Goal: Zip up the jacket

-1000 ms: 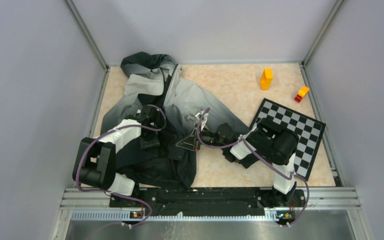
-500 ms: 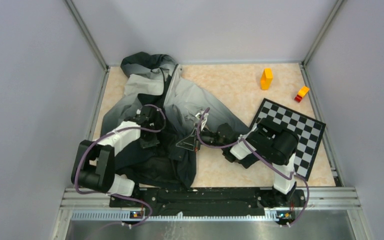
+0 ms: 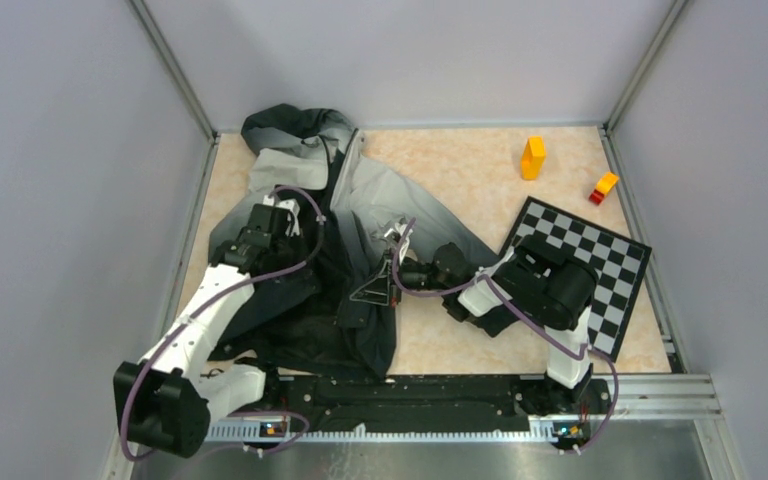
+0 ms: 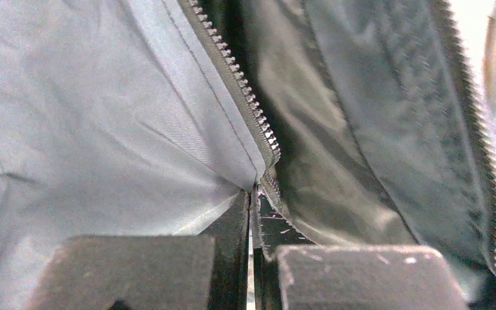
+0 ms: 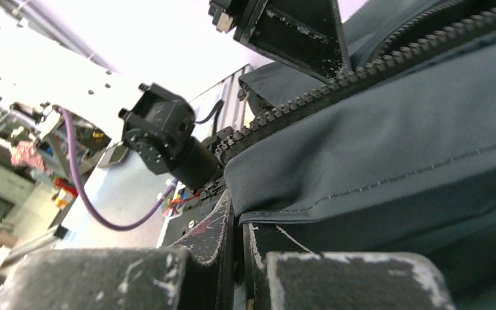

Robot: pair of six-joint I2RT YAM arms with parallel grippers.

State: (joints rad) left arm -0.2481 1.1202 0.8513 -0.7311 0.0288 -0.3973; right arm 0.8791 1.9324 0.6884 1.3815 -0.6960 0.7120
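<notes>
Our left gripper (image 4: 252, 201) clamps the jacket (image 3: 305, 170) by its toothed zipper edge (image 4: 248, 103), where smooth pale-grey cloth meets glossy dark lining, while our right gripper (image 5: 237, 226) pinches a stitched dark fold near the hem. The crumpled garment sprawls across the left of the marbled table (image 3: 460, 165), with a checkerboard (image 3: 600, 262) right beside its sleeve, and a yellow block (image 3: 532, 157) and a red-and-yellow block (image 3: 604, 187) well apart to its right. Since a second ago our left arm has stretched farther up the front.
</notes>
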